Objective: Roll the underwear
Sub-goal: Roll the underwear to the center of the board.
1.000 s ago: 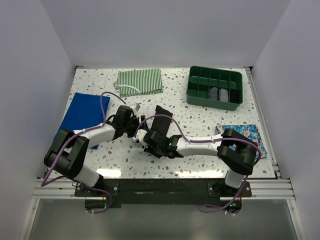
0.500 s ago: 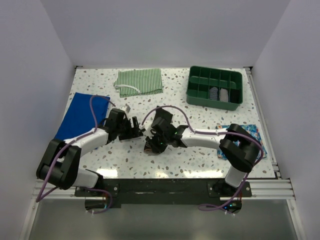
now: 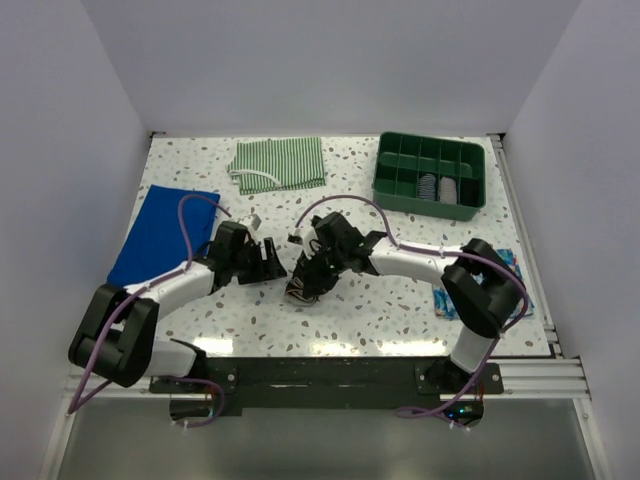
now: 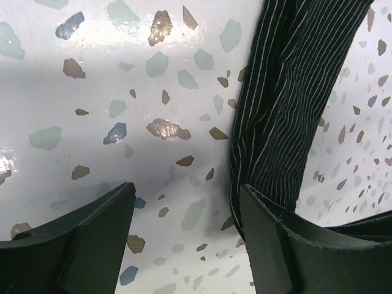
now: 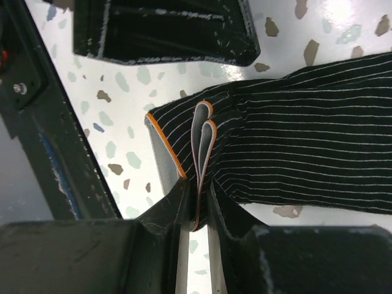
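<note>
The underwear (image 3: 301, 284) is black cloth with thin white pinstripes and an orange-edged waistband, bunched into a narrow strip at the table's middle. My right gripper (image 3: 312, 262) is shut on its folded waistband; the right wrist view shows the fingers (image 5: 199, 202) pinching the band, with the striped cloth (image 5: 294, 159) spreading to the right. My left gripper (image 3: 272, 262) is open and empty just left of the underwear. In the left wrist view its fingers (image 4: 184, 205) straddle bare table, and the cloth (image 4: 294, 92) lies against the right finger.
A green-and-white striped cloth (image 3: 278, 162) lies at the back left and a blue cloth (image 3: 165, 232) at the left edge. A green compartment tray (image 3: 400, 195) holding rolled items stands at the back right. A blue floral cloth (image 3: 512, 268) lies under the right arm.
The right gripper has turned and risen slightly, and the underwear went from lying flat to bunched in its grip. The left gripper shifted slightly left.
</note>
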Action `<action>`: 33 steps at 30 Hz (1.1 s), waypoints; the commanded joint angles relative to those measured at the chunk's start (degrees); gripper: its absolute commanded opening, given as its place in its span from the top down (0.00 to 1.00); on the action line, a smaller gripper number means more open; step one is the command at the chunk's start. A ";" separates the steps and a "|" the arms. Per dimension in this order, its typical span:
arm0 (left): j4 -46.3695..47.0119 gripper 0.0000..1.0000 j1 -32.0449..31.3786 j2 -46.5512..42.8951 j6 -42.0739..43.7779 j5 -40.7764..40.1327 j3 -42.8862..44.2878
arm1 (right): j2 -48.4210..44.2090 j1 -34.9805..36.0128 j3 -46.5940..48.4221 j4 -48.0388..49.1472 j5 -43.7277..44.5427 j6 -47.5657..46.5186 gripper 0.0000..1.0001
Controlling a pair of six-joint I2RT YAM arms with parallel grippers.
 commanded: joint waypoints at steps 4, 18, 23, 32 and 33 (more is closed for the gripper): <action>3.98 0.27 0.43 -5.37 0.65 2.63 -2.94 | 7.06 -5.15 4.62 -1.67 -11.31 2.17 1.00; 12.76 0.27 0.34 -10.83 -0.67 8.07 -9.44 | 15.76 -10.26 8.13 -2.54 -17.47 3.84 1.00; 22.08 0.27 0.25 -12.59 -0.50 11.77 -14.61 | 19.10 -10.70 11.38 -6.66 -18.09 2.35 1.00; 33.50 0.27 0.25 -11.09 1.35 12.39 -20.68 | 21.30 -11.23 13.14 -7.73 -18.26 2.00 1.00; 35.17 0.28 0.25 -10.31 1.35 12.82 -21.22 | 21.30 -11.31 13.23 -7.81 -18.35 1.91 1.00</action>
